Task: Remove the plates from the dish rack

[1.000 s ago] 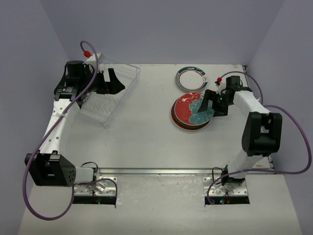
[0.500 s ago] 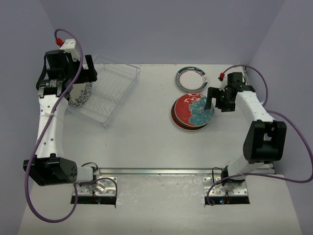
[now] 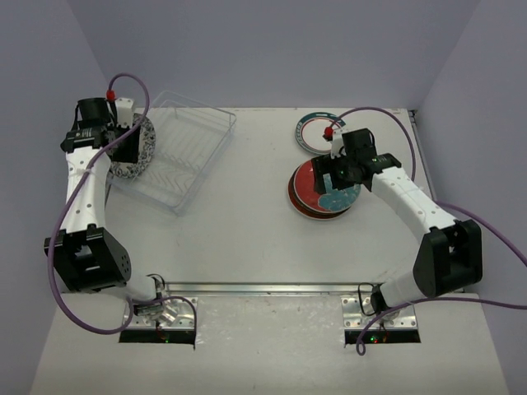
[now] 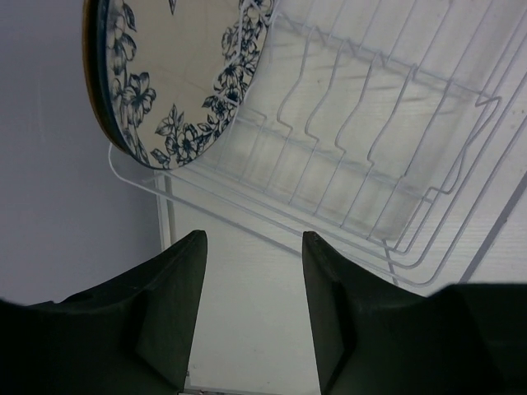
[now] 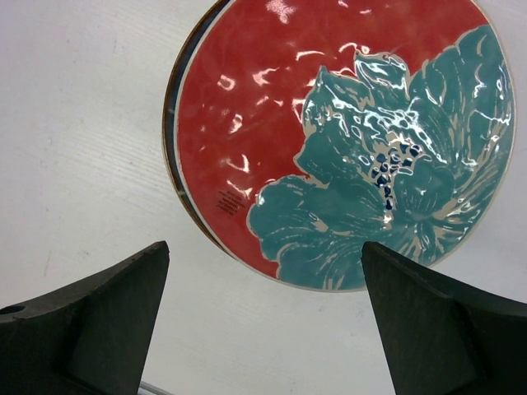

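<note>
A plate with a blue flower rim [image 3: 142, 156] [image 4: 173, 74] stands tilted at the left end of the clear dish rack [image 3: 185, 148] [image 4: 370, 140]. My left gripper [image 3: 123, 140] [image 4: 251, 313] hangs beside that plate, jaws partly apart, with only bare table between them. A red plate with a teal flower [image 3: 325, 188] [image 5: 346, 140] tops a stack on the right. My right gripper [image 3: 336, 176] [image 5: 263, 321] hovers over the stack's near edge, wide open and holding nothing. A white plate with a teal-red ring [image 3: 317, 132] lies alone behind the stack.
The rack's wire slots [image 4: 329, 107] to the right of the flower-rim plate hold nothing. Purple walls close in the table at the left [image 4: 49, 206], back and right. Both arm bases [image 3: 165, 309] sit at the near edge.
My left arm swung back in beside the flower-rim plate and its jaws narrowed. The right gripper moved left from the stack's right side to above it, still wide open.
</note>
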Controlling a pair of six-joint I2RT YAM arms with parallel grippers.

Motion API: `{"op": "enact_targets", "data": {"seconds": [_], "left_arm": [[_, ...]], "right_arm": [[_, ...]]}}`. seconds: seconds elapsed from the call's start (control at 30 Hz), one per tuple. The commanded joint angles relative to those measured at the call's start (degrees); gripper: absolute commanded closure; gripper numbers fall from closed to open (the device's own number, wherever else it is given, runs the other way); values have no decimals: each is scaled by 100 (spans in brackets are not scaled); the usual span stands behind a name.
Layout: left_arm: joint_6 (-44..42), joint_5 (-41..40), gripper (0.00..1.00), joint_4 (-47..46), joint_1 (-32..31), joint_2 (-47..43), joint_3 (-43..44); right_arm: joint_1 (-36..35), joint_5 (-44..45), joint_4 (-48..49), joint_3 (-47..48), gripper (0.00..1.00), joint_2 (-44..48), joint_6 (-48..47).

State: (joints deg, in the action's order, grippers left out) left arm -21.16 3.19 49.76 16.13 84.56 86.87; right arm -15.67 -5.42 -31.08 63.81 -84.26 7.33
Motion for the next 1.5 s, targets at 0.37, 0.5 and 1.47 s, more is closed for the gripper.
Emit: {"op": "enact_targets", "data": {"seconds": [0.37, 0.5, 1.47], "left_arm": [[398, -1165, 47, -2280, 57, -436, -1500], [542, -1437, 46, -2498, 66, -270, -1476], [389, -1910, 45, -2380, 220, 779, -723]], "right_arm": [[-209, 61, 710, -523, 1, 118, 29], [-217, 14, 769, -562, 1, 92, 31], [-215, -137, 735, -484, 1, -172, 126]]}}
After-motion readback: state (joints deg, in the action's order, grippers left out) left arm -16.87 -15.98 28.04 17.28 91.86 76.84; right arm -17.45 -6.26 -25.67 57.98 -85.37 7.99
